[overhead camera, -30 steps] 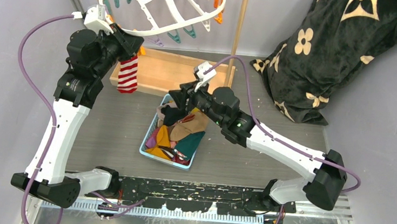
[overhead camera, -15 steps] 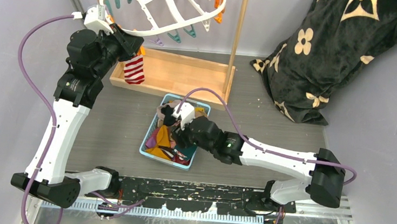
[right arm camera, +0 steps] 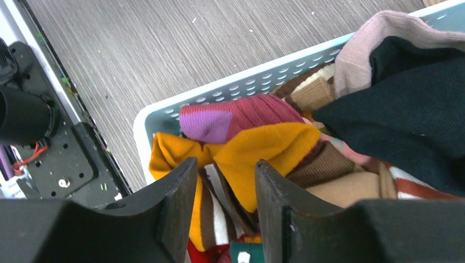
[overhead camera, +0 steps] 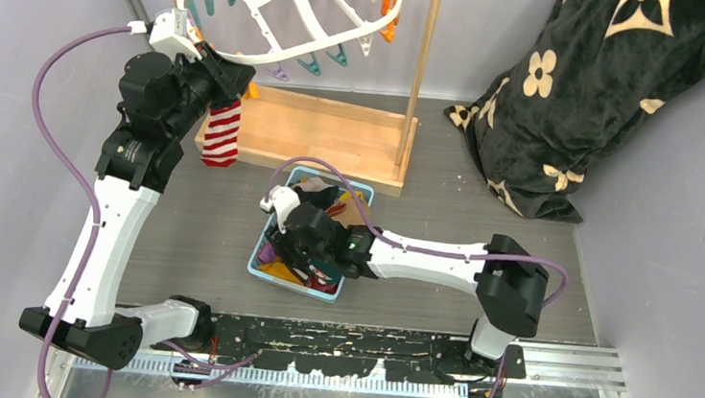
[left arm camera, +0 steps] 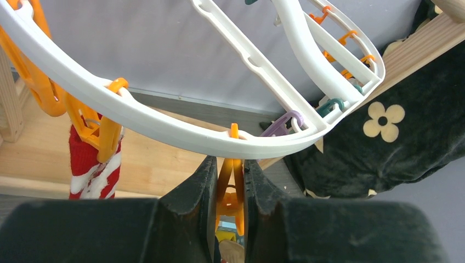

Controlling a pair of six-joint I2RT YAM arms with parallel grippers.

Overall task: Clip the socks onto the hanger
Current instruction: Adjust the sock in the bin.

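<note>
Up at hanger (left arm camera: 164, 123) rim, I see left gripper (left arm camera: 229, 164) pinched tight on orange clip (left arm camera: 230, 194) dangling straight down. Red-white striped sock (left arm camera: 88, 164) hangs from neighbouring clip (left arm camera: 104, 134), just left of it. Down over basket (right arm camera: 241, 87), right gripper (right arm camera: 225, 163) half open, straddling mustard sock (right arm camera: 268, 145) atop heap of other socks (right arm camera: 406, 93); I see nothing gripped there.

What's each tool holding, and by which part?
Left tool pinches an orange clip by its sides, under the hanger rim. Right tool holds nothing, open above the mustard sock.
</note>
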